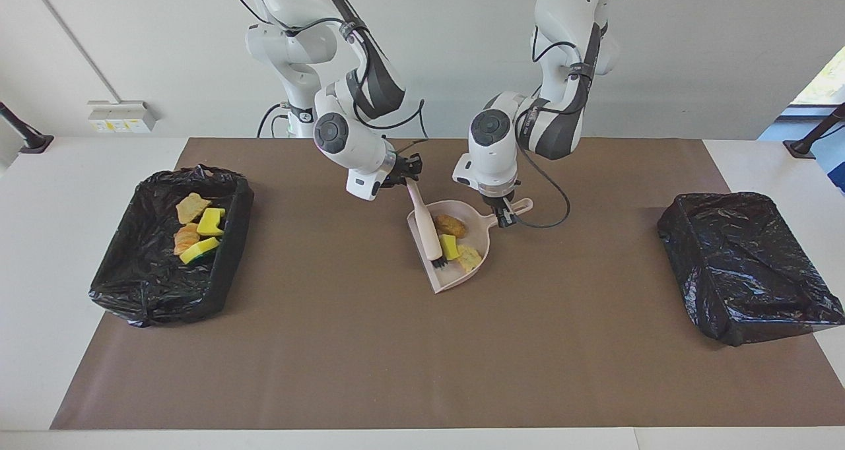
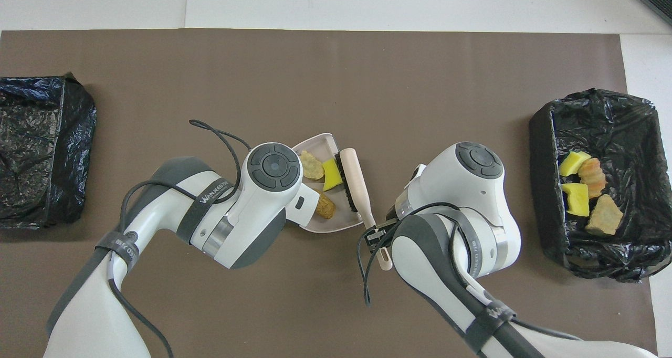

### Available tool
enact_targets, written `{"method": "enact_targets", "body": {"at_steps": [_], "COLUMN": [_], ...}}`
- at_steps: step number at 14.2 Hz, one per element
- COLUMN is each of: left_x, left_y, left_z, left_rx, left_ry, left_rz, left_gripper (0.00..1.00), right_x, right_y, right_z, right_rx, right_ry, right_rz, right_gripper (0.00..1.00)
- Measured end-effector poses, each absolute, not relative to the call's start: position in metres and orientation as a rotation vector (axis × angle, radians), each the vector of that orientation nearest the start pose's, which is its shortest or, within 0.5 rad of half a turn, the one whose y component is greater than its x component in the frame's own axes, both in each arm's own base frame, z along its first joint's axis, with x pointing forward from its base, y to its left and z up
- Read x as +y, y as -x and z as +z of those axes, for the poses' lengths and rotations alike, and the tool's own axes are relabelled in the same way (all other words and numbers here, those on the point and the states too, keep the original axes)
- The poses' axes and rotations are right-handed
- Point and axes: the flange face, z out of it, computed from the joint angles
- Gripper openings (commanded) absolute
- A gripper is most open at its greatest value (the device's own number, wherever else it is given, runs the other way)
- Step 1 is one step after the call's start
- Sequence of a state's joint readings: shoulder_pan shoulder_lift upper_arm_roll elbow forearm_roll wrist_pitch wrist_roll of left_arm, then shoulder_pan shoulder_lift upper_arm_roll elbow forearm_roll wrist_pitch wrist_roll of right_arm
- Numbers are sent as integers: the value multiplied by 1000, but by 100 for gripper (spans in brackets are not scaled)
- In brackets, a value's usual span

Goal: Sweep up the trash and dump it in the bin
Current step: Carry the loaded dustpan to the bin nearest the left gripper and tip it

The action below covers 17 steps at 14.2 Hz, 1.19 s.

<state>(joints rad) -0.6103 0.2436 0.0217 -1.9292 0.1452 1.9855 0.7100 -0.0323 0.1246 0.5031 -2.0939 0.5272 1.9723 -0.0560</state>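
Beside the right gripper (image 1: 404, 170) — trash (image 1: 450, 225) in dustpan (image 1: 455, 276)

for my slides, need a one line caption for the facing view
Right pincer sweeps the brush over three scraps in the dustpan, whose handle the left pincer grips.

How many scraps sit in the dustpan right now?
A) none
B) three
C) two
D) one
B: in the dustpan lie a brown lump, a yellow sponge chunk and a pale crusty piece, with the brush resting among them.
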Motion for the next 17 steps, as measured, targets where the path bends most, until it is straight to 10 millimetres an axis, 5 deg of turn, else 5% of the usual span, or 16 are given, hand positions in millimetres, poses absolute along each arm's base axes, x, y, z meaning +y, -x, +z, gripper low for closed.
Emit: {"method": "enact_targets", "body": {"at_steps": [3,7,11,14,17], "left_x": [-300,-289,-258,-203,-99], "left_y": [-506,-513,-527,-543,-561], "left_z": [351,353,377,423,471], "left_rx": [2003,2051,2132,2149,2114], "left_ry": [2261,2228,2164,2138,2143], "left_rz": [291,277,232,137,61], "left_gripper": [0,0,0,0,0], "right_x": [262,246,221,189,220], "right_y": [-470,-473,-478,-479,-456], "right_z": [378,373,390,410,418], "right_rx": [-467,-654,-593,-359,-136], "right_ry": [2743,2926,3070,3116,2974], "right_rz": [381,350,355,402,531], "right_gripper": [0,0,0,0,0]}}
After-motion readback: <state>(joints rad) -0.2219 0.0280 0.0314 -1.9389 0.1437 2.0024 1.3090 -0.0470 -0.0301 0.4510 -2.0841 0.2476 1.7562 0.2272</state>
